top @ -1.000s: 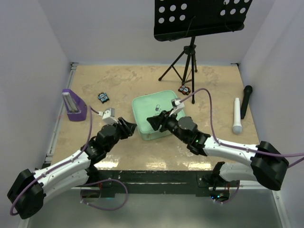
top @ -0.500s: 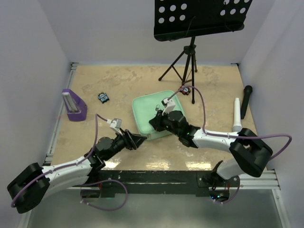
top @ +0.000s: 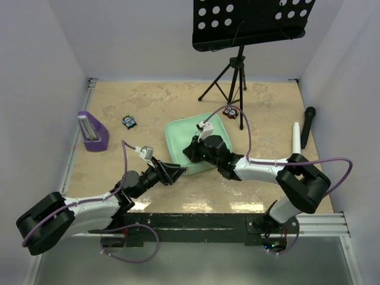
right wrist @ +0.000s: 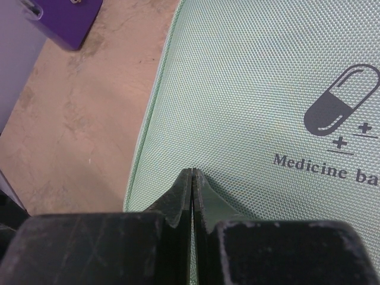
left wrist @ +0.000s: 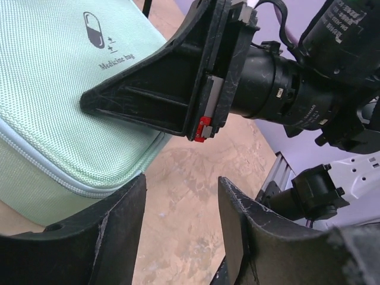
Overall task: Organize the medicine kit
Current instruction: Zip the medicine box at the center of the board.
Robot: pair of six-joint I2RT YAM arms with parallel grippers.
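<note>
1. Right claw [right wrist: 191,173]: fingers pressed together with nothing visible between them. The tips are on or just above the shut lid of the medicine kit [top: 184,133], near its near-left corner.
2. Left claw [left wrist: 181,181]: fingers apart and empty, just off that same corner and clear of the kit.
3. Medicine kit: one, mint-green, around the middle of the table [top: 148,101].
4. Other items:
   - one purple stand [top: 92,132] at the left edge
   - two small black gadgets [top: 129,122]
   - one white cylinder [top: 295,144] and one black microphone [top: 307,126] by the right edge
   - one music stand [top: 252,24] at the far edge
</note>
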